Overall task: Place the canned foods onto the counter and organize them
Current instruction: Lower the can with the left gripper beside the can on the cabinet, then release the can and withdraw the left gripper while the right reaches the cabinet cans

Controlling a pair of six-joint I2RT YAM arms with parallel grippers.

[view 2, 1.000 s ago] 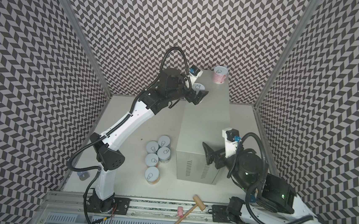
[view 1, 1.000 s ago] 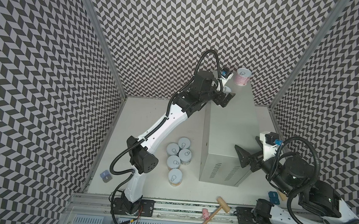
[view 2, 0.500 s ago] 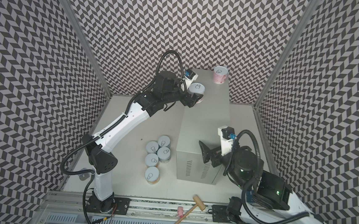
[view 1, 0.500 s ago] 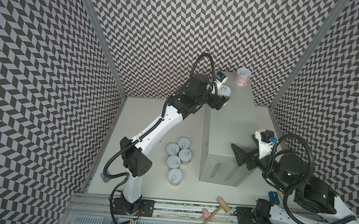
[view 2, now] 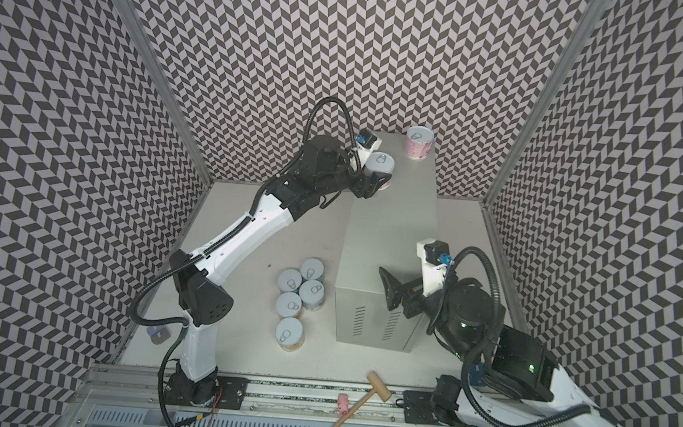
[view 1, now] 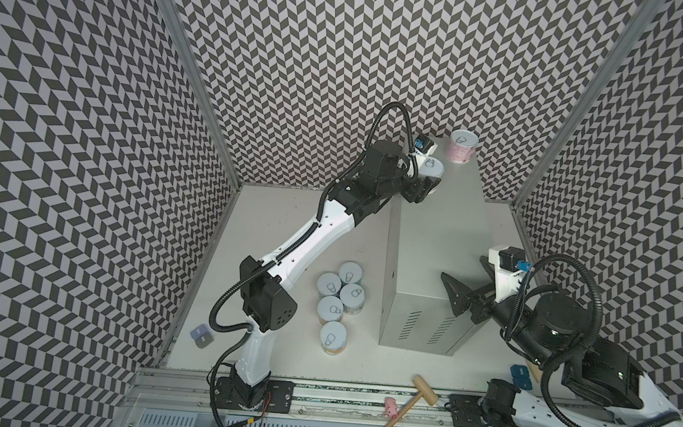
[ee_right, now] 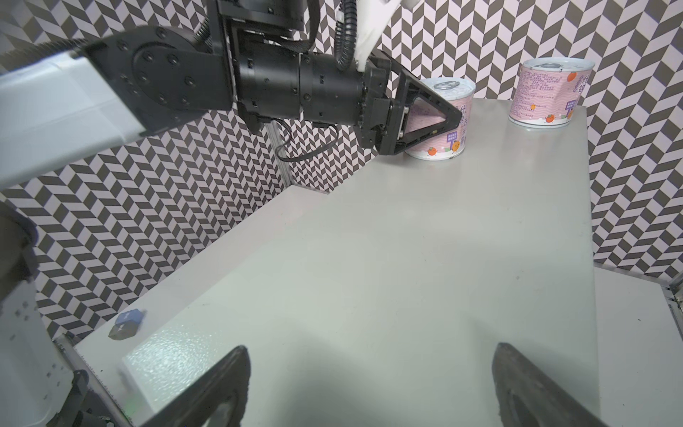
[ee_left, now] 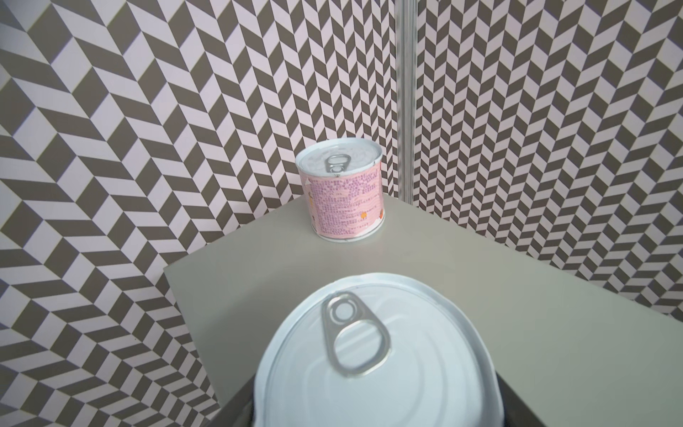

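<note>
- Left gripper (view 1: 427, 175) is clamped on a pink can (view 1: 432, 166) standing at the counter's (view 1: 446, 239) 11 o'clock corner.
- A second pink can (view 1: 461, 147) stands at 1 o'clock.
- Right gripper (view 1: 462, 266), jaws wide apart, hovers at 5 o'clock.
- Five cans (view 1: 352, 294) cluster on the white tabletop (view 1: 289, 219), at the counter's 8 o'clock.

The counter's (view 1: 433, 247) far edge is crowded by a pink can (view 1: 461, 147) in the far right corner and a second can (view 1: 432, 166), in the left gripper (view 1: 428, 175), at the far left. The rest of the top lies bare to the near right corner, where the right gripper (view 1: 463, 270) hangs, jaws spread.
</note>
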